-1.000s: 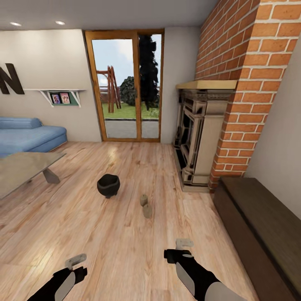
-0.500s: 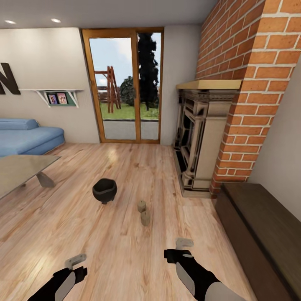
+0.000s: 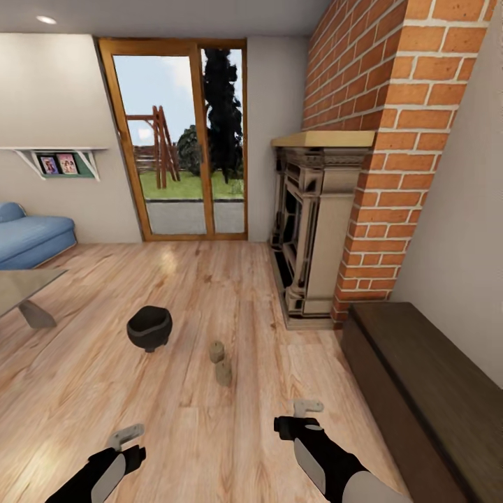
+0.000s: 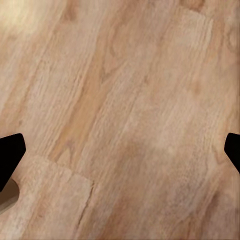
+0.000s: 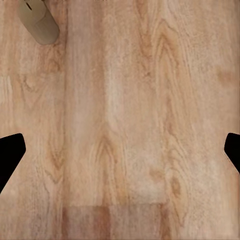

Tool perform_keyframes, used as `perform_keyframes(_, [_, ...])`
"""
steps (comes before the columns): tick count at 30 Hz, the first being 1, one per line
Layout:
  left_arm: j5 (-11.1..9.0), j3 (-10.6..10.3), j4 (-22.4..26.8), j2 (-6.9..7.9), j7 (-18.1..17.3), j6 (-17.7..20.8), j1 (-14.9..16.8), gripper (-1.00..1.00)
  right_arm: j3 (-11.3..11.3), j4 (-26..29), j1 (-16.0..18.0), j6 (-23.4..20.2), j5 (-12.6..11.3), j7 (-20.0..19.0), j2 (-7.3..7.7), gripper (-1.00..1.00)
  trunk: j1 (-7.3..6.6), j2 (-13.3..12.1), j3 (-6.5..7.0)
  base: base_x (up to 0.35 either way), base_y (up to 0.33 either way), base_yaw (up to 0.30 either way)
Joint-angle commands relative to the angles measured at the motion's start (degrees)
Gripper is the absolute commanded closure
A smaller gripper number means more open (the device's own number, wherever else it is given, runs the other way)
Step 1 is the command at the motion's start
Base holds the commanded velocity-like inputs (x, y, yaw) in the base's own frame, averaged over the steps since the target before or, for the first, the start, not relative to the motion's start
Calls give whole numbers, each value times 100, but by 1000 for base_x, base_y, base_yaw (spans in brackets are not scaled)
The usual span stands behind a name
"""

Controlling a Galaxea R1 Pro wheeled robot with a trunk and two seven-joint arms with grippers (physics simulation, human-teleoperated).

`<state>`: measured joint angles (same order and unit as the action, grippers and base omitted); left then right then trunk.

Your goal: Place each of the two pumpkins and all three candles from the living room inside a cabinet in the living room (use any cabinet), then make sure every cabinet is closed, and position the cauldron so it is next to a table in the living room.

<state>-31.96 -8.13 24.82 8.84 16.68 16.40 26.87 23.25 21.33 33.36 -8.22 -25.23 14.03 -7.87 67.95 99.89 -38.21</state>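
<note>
The black cauldron (image 3: 149, 327) stands on the plank floor, left of centre. Two short tan candles (image 3: 216, 351) (image 3: 223, 373) stand close together to its right, ahead of my arms. One candle (image 5: 37, 22) also lies at a corner of the right wrist view. The long dark-brown cabinet (image 3: 419, 377) runs along the right wall, its fronts shut. A corner of the glossy grey table (image 3: 21, 288) shows at the far left. My left gripper (image 3: 126, 436) and right gripper (image 3: 307, 406) hang low over bare floor, both open and empty. The pumpkins are out of view.
A brick-and-stone fireplace (image 3: 307, 237) juts from the right wall beside the cabinet's far end. The blue sofa (image 3: 28, 237) sits at the far left. A glass patio door (image 3: 181, 140) is set in the back wall. Open floor lies between my arms and the candles.
The whole picture has slid left, so the camera has turned right. Cauldron, candles and table now sit further left in view. Both arms hold the same pose.
</note>
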Motion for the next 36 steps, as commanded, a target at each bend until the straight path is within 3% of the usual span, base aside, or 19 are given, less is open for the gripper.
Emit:
perform_keyframes(1, [-68,-37,14,9,41,21,2,-100,48,12,4,-30,-39,47,4,-100,0,3,-6,27,-1,-25])
perform_keyframes(4, [-97,-6,17,11,31,16,2,-100,48,12,4,-30,-43,47,4,-100,0,3,-7,12,0,-11])
perform_keyframes(12, [-108,13,21,12,28,17,3,-100,48,19,4,-38,-51,41,4,-100,-176,-318,137,1,0,-1])
perform_keyframes(19, [-109,13,20,12,28,18,3,-100,45,18,4,-44,-75,-554,4,-100,-329,-599,262,0,0,0])
perform_keyframes(23, [-109,6,20,12,28,21,3,-100,41,13,4,-18,-66,-661,4,-100,-417,-759,334,0,0,0])
perform_keyframes(31, [-64,-13,18,6,27,19,2,-100,34,-4,4,568,-54,-669,52,-100,-593,-1080,478,0,0,0])
perform_keyframes(36, [-50,-52,21,-2,28,14,1,-100,38,-7,4,668,-53,-665,64,-100,-703,-1281,573,0,0,10])
